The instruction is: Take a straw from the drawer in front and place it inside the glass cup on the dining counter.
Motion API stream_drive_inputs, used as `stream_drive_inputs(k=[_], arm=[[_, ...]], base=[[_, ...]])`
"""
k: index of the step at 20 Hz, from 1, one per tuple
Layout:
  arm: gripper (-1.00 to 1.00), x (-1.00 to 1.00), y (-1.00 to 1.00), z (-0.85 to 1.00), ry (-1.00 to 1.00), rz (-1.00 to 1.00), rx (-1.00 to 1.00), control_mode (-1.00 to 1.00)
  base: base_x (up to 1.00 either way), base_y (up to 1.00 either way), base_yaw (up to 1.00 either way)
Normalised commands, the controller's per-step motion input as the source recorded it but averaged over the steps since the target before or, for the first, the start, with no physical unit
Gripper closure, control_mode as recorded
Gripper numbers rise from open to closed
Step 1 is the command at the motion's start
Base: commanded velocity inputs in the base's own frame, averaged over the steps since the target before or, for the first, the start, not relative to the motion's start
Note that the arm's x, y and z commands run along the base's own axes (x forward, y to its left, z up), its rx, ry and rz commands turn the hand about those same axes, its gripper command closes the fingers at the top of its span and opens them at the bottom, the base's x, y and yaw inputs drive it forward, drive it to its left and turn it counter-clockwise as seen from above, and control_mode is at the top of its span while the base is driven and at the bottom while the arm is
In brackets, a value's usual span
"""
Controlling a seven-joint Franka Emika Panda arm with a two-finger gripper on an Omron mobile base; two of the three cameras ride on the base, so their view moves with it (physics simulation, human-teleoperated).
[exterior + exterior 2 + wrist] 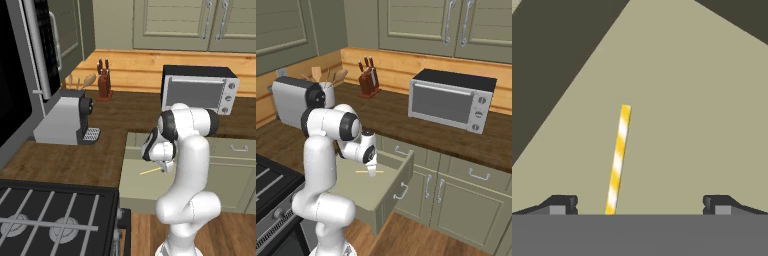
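The drawer (393, 182) stands pulled out, and its pale-green floor (687, 125) lies under my hand. On that floor lies the straw (618, 159), thin with yellow and white stripes; it also shows as a pale stick, the straw (150, 171) and the straw (362, 171). My gripper (640, 205) hangs just above it, open, with the straw between the fingers and nearer the left fingertip (561, 204). Nothing is held. In the right base view the gripper (372, 171) points down into the drawer. The glass cup and the dining counter are out of view.
A grey coffee machine (65, 120), a knife block (104, 80) and a holder of wooden spoons (80, 82) stand on the brown worktop (65, 160). A toaster oven sits at the right. The stove (50, 215) lies at lower left. Closed cabinet doors (466, 210) are beside the drawer.
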Motion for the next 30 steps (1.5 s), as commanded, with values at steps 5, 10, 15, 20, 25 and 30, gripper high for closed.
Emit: stream_drive_inputs(k=[5,10,15,20,25,30], arm=[[-1.0,0.51,-0.02,-0.23,0.02,0.0,0.0,-1.0],[-1.0,0.06,-0.13,-0.34,0.01,0.03,0.0,-1.0],[-1.0,0.0,-0.21,-0.33,0.0,0.02,0.0,-1.0],[-1.0,0.0,-0.19,-0.38,0.0,0.01,0.0,-1.0],[-1.0,-0.06,-0.23,-0.46,0.0,0.0,0.0,-1.0],[-1.0,-0.33,-0.23,-0.34,0.0,0.05,0.0,-1.0]], base=[[0.0,0.0,0.0],[0.0,0.0,0.0],[0.0,0.0,0.0],[0.0,0.0,0.0],[0.0,0.0,0.0],[0.0,0.0,0.0]])
